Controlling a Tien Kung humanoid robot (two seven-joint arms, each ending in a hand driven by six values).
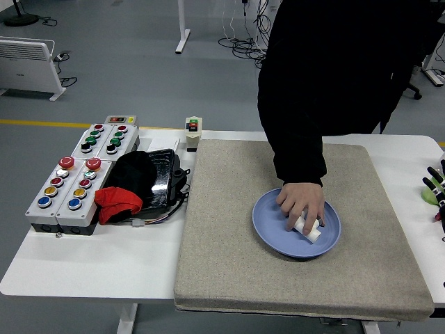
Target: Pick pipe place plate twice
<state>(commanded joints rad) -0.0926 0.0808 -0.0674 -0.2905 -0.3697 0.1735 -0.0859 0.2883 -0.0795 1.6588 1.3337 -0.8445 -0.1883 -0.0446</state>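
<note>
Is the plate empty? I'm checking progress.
No. A person's hand covers the plate; a white pipe shows beneath. Cannot tell how many.

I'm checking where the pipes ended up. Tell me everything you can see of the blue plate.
The blue plate is round, shallow and plain periwinkle blue with a smooth, slightly glossy look. It lies flat on the grey felt mat, near the mat's middle. A person's hand reaches down from the far side and covers its upper centre, resting on white pipe fittings, of which only one end shows under the fingers. The rim shows unbroken where visible.
</note>
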